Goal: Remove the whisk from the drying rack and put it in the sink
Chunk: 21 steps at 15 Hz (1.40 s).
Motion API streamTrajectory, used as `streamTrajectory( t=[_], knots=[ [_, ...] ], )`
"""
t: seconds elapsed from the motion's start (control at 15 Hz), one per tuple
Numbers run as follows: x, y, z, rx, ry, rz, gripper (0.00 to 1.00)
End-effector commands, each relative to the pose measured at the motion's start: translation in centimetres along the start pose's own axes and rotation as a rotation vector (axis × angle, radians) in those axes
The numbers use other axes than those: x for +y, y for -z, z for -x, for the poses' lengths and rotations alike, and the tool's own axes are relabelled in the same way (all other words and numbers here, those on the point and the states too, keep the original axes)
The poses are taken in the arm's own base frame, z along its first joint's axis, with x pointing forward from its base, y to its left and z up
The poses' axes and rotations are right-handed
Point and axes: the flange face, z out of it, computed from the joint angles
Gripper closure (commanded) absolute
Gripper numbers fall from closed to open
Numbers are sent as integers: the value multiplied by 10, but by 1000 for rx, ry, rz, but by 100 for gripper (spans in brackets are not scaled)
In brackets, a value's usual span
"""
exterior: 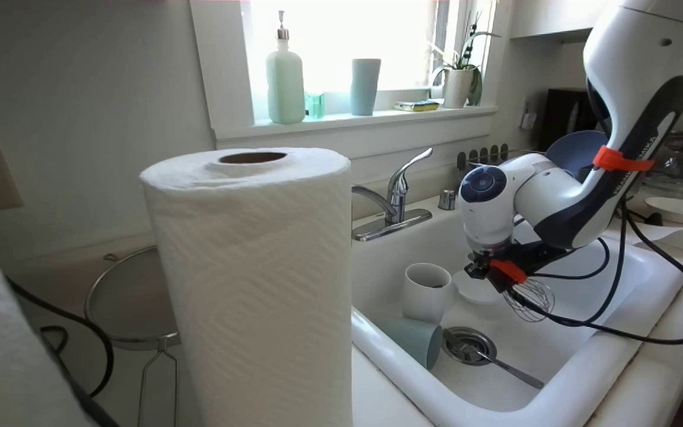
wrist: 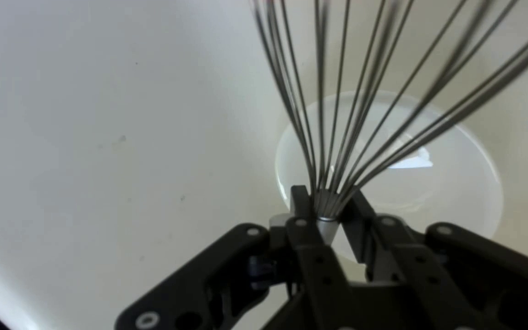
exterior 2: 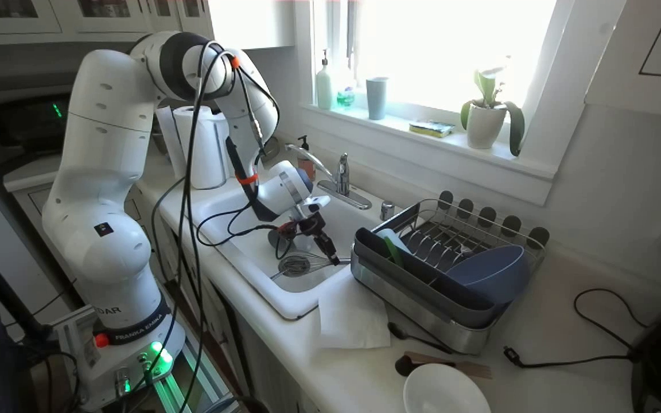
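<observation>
My gripper is shut on the whisk near the top of its metal handle, where the wires begin. The wire loops fan away from the fingertips in the wrist view. In both exterior views my gripper holds the whisk tilted, over or inside the white sink. I cannot tell if the whisk touches the basin. The drying rack stands beside the sink on the counter; the arm hides most of it in an exterior view.
The sink holds a white dish, a white cup, a teal cup lying on its side and a spoon across the drain. A faucet stands behind. A blue bowl leans in the rack. A paper towel roll stands nearby.
</observation>
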Motion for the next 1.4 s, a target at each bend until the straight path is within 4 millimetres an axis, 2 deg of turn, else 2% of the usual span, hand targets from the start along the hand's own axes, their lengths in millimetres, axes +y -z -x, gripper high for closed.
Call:
streamTrajectory(
  t=[0.0,0.53,0.6,0.67,0.8,1.0,1.2,1.27,1.33],
  knots=[
    [-15,-10,4,57,21,-6,94],
    [-32,-31,16,102,84,10,94],
    [-32,-32,16,107,91,15,84],
    [-31,-34,16,113,96,20,53],
    [-31,-35,16,113,99,26,46],
    [-29,-34,15,111,98,24,25],
    [-25,-24,6,95,71,-2,5],
    [-23,-20,1,92,58,-12,0],
    [-21,-13,-7,90,41,-24,0]
  ],
)
